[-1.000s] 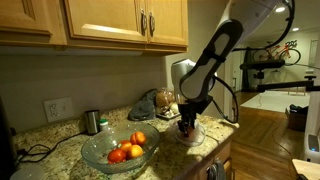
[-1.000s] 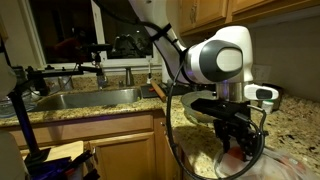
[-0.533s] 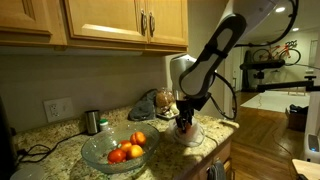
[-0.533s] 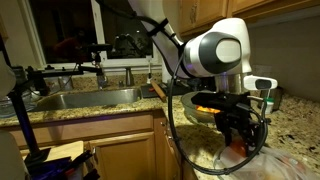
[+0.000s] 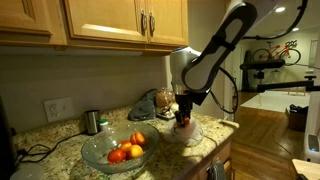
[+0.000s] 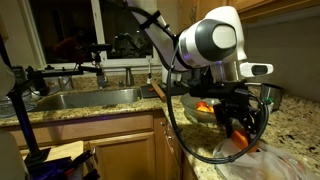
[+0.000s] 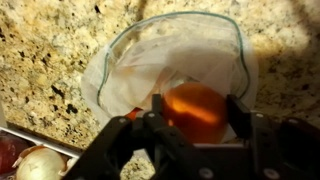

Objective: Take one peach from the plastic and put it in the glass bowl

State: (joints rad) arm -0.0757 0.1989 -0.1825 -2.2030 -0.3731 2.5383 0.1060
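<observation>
A round orange-red peach (image 7: 192, 112) sits between my gripper's (image 7: 197, 104) two black fingers, which are shut on it. Directly beneath lies the plastic (image 7: 170, 50), a wrinkly see-through bag spread open on the granite. In both exterior views the gripper (image 5: 183, 117) (image 6: 241, 127) hangs a little above the bag (image 5: 191, 134) (image 6: 272, 166) with the peach (image 6: 240, 138) in its grip. The glass bowl (image 5: 93, 155) stands farther along the counter and holds several orange and red fruits (image 5: 128, 149).
A small steel cup (image 5: 92, 121) stands by the wall behind the bowl, near a wall outlet (image 5: 58, 108). A dark heap (image 5: 152, 103) lies against the backsplash. A steel sink (image 6: 88, 98) is farther along the speckled granite counter (image 7: 50, 50), whose front edge is close.
The gripper has risen with the peach, lifting it up out of the plastic bag. The jaws have kept the same grip.
</observation>
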